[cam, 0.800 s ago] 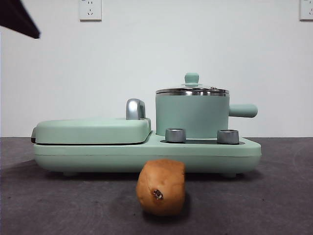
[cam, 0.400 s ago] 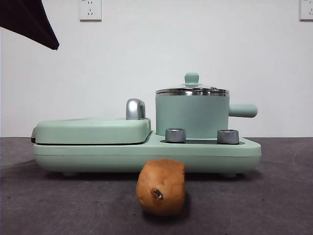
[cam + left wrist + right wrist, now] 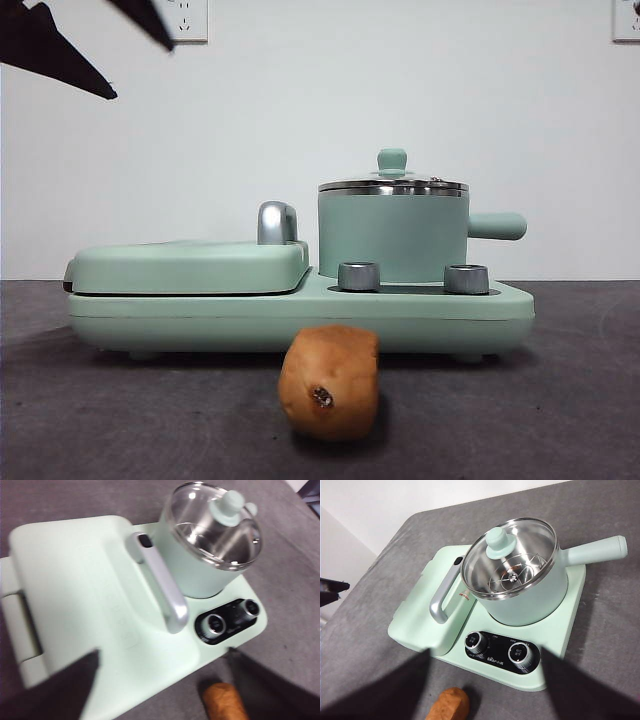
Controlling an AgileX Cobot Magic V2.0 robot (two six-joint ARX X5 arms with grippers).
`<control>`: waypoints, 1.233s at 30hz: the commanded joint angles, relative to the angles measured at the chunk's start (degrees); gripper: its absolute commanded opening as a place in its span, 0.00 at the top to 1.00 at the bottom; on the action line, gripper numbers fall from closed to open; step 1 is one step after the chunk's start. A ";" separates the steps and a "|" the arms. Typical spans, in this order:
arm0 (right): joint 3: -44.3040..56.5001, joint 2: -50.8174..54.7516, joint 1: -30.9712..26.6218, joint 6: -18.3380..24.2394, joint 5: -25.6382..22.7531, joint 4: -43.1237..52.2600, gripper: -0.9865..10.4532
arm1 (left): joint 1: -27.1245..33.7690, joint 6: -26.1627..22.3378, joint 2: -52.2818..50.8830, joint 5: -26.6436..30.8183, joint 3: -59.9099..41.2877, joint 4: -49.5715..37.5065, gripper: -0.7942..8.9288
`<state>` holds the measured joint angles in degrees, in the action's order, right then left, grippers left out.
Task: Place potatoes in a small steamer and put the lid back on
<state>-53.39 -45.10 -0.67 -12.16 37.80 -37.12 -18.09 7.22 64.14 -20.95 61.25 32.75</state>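
Sitting near the front edge of the worktop [image 3: 580, 420], the potato [image 3: 330, 382] lies alone, just in front of the green cooker base [image 3: 300, 318]. The small steamer [image 3: 392, 238] stands on the cooker's right end, with the lid [image 3: 392, 184] shut on top of it.

Both tools hang high above, and nothing is held. The left tool [image 3: 165, 690] is wide open over the flat griddle cover [image 3: 75, 590]. The right tool [image 3: 485, 690] is wide open too, looking down at the steamer.

What could go wrong? The lid has to come off first. Its knob [image 3: 496, 541] is small and round, so a tool could slip off it. The glass lid could fall and bang the pot. The potato is lumpy, so it may roll away if a tool pushes one side. The silver handle [image 3: 276, 222] stands close to the steamer, and a tool coming down could bump it.
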 commanded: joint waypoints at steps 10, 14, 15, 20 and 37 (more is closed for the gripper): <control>-0.85 -0.50 0.17 0.66 1.42 0.20 0.48 | -6.38 0.61 14.03 -0.13 16.48 5.14 0.37; -0.85 -0.50 0.17 0.66 1.44 0.20 0.48 | -9.25 -0.35 24.26 -0.07 28.63 10.54 0.38; -0.85 -0.50 0.17 0.66 1.44 0.20 0.48 | -9.86 -0.74 26.62 0.07 31.52 12.04 0.38; -0.85 -0.50 0.17 0.66 1.44 0.20 0.48 | -13.44 -3.93 39.98 3.93 47.76 19.47 0.38; -0.85 -0.50 0.17 0.68 1.42 0.20 0.48 | -20.61 -7.06 62.38 15.28 69.16 10.49 0.44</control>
<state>-53.39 -45.15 -0.67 -12.16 39.00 -37.15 -38.09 1.32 125.25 -6.04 128.40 43.90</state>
